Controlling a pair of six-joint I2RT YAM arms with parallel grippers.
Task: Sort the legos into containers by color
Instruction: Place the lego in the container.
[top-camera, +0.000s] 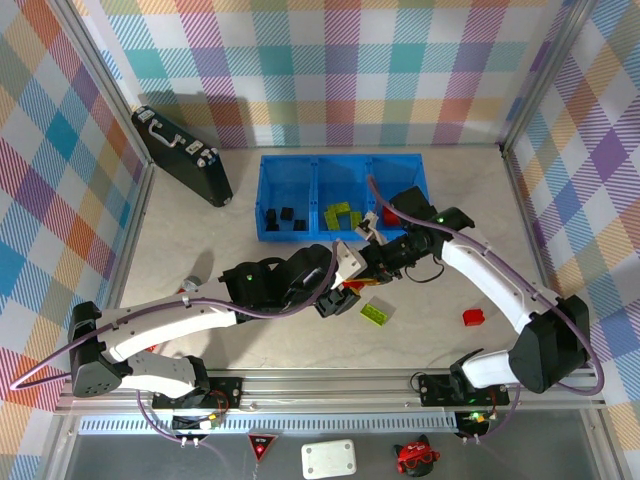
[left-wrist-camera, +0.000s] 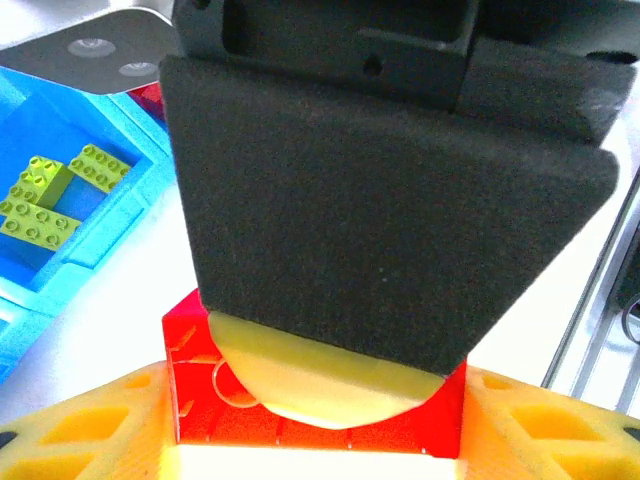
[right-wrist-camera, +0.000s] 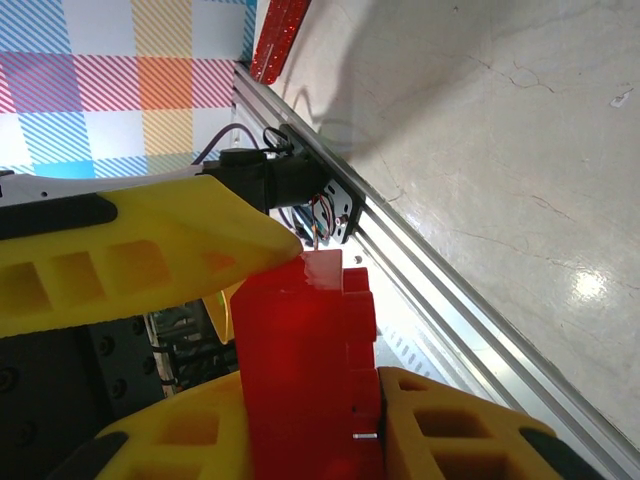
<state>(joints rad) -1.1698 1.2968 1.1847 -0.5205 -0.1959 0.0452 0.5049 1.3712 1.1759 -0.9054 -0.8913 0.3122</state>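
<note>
The table holds a blue 3-compartment bin at its far edge and a black briefcase far-left. 1 lime green lego lies mid-table, 1 red lego nearer the right edge.

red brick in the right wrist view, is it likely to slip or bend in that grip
The red brick looks like hard moulded plastic, so it probably won't bend. Its faces are glossy, so it might slip or twist, though the right pincer is shut on it from both sides. It is small beside the pincer, so it is likely light.
</note>
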